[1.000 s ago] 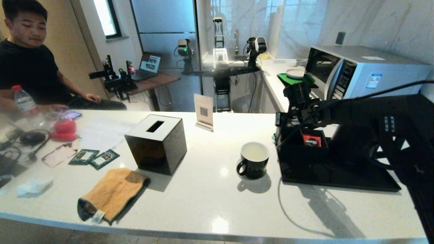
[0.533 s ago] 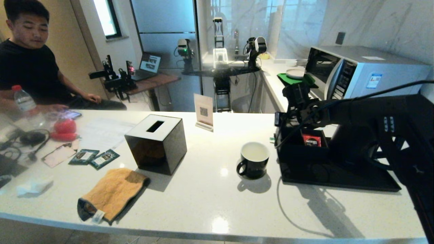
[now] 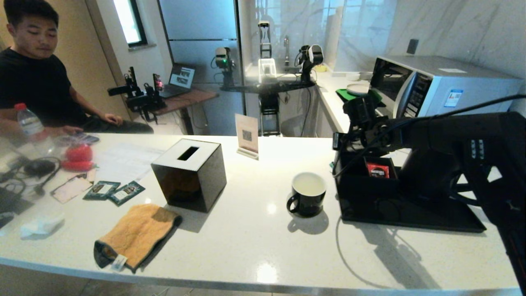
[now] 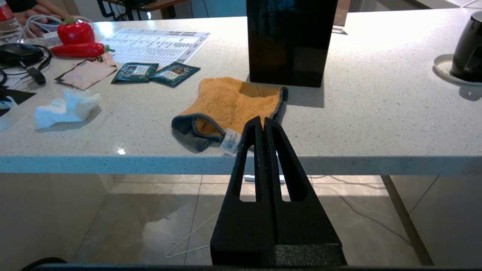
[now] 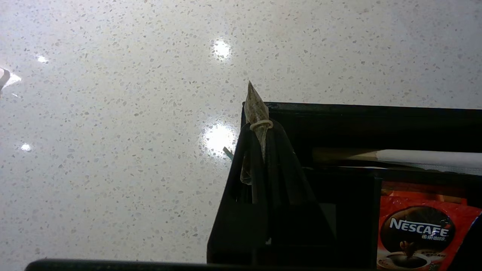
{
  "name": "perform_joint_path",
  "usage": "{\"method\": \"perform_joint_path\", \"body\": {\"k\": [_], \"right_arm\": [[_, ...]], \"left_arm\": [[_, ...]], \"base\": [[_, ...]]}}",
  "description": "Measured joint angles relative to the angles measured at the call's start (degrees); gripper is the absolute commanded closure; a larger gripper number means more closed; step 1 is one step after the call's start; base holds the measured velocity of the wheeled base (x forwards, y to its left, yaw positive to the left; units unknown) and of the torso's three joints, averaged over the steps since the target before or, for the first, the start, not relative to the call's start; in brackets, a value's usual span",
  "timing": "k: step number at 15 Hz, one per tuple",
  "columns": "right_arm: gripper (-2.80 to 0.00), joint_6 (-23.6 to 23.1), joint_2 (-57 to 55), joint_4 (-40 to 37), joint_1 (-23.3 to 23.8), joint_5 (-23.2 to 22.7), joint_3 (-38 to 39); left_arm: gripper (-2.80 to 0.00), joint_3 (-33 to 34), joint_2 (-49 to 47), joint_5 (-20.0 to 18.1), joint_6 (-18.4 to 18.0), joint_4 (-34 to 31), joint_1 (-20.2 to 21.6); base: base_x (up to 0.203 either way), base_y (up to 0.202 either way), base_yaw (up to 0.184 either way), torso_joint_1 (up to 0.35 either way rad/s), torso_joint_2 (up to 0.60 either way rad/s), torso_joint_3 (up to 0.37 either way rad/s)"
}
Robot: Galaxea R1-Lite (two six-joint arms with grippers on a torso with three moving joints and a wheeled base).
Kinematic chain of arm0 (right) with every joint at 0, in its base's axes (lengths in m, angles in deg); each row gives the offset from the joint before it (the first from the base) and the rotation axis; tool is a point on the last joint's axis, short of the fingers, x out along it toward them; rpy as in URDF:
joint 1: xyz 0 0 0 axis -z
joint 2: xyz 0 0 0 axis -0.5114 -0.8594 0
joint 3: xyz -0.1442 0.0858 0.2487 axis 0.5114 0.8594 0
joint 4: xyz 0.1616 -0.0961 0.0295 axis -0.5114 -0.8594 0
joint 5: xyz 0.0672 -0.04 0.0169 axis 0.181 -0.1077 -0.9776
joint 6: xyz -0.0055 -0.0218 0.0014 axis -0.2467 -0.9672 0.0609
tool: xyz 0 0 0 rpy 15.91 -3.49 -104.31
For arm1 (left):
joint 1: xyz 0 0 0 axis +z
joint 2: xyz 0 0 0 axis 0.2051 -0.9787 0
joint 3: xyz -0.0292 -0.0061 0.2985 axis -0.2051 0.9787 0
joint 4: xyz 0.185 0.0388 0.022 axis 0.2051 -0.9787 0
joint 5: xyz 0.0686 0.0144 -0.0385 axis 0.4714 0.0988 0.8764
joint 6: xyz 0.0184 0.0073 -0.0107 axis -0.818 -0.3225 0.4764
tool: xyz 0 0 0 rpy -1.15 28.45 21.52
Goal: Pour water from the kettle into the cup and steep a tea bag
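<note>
My right gripper (image 5: 261,126) is shut on the tea bag (image 5: 255,107), a small pale grey-green sachet that sticks out past the fingertips. It hangs over the left corner of the black tray (image 3: 411,220), right of the cup. The cup (image 3: 308,193), black with a white inside, stands on the counter with its handle to the left. Under my right arm the tall black kettle (image 3: 427,176) stands on the tray, partly hidden. No water is visible. My left gripper (image 4: 263,121) is shut and empty, parked higher than the counter top, just out past its front edge.
A red packet (image 3: 377,169) lies in the tray's box. The black tissue box (image 3: 189,172), an orange cloth (image 3: 137,234) and two dark green packets (image 3: 115,191) are on the left. A microwave (image 3: 444,88) stands at the back right. A person (image 3: 33,70) sits at the far left.
My right gripper has risen slightly over the tray's left corner with the tea bag in it. The cup and the left arm have not moved.
</note>
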Motion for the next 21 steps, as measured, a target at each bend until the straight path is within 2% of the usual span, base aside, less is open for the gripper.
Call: {"method": "perform_joint_path", "body": {"k": [14,21], "right_arm": [[0.0,-0.06,3.82,-0.57,-0.45,0.06,0.44],[0.0,-0.34,9.34,0.0,-2.29,0.0,2.87]], "left_arm": [[0.0,0.0,0.0,0.01,0.01,0.01,0.0],[0.0,0.0,0.0,0.0,0.0,0.01,0.0]], "base": [[0.0,0.0,0.0,0.0,0.0,0.0],[0.0,0.0,0.0,0.0,0.0,0.0]]}}
